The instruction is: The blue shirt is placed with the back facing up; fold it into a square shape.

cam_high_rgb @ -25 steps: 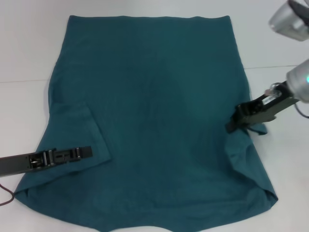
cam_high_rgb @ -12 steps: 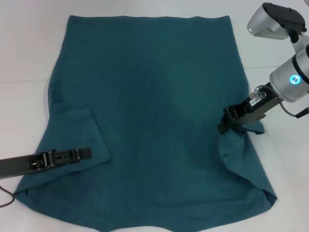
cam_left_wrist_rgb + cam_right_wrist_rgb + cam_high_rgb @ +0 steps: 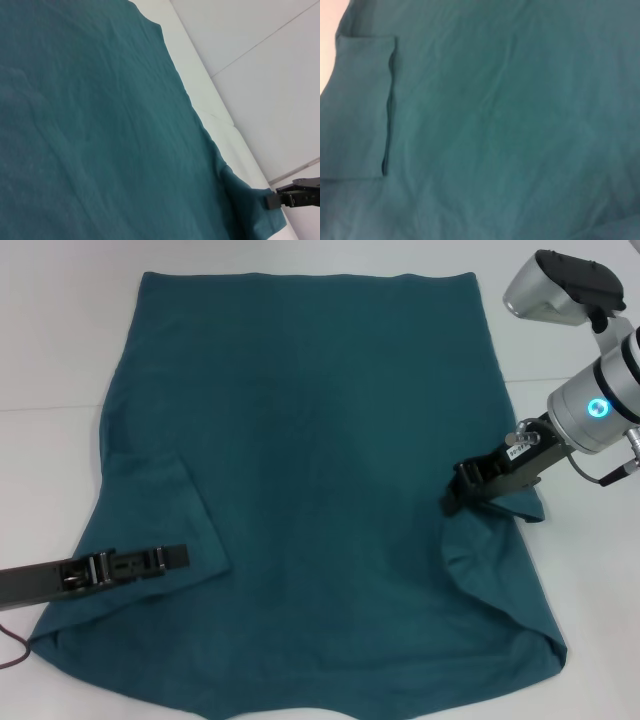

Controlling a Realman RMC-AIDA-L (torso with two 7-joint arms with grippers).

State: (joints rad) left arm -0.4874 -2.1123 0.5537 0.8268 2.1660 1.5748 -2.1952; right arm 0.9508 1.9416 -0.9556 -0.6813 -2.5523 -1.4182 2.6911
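Note:
The blue shirt [image 3: 320,440] lies flat on the white table [image 3: 60,340] and fills most of the head view. Its left sleeve [image 3: 160,510] is folded inward onto the body. My left gripper [image 3: 150,562] hangs over the near edge of that folded sleeve. My right gripper [image 3: 455,502] is shut on the shirt's right sleeve [image 3: 528,508] and holds it over the shirt's right side, with the cloth bunched under it. The shirt fills the left wrist view [image 3: 100,125], where the right gripper [image 3: 280,198] shows far off. The right wrist view shows the shirt [image 3: 520,125] and the folded left sleeve [image 3: 360,105].
Bare white table shows on both sides of the shirt [image 3: 590,590]. A seam line crosses the table behind the arms [image 3: 560,379]. A thin red cable [image 3: 12,650] lies near the left arm at the near left.
My right gripper has moved left and inward over the shirt, drawing the right sleeve with it. The shirt's right edge has drawn in. The left arm has not moved.

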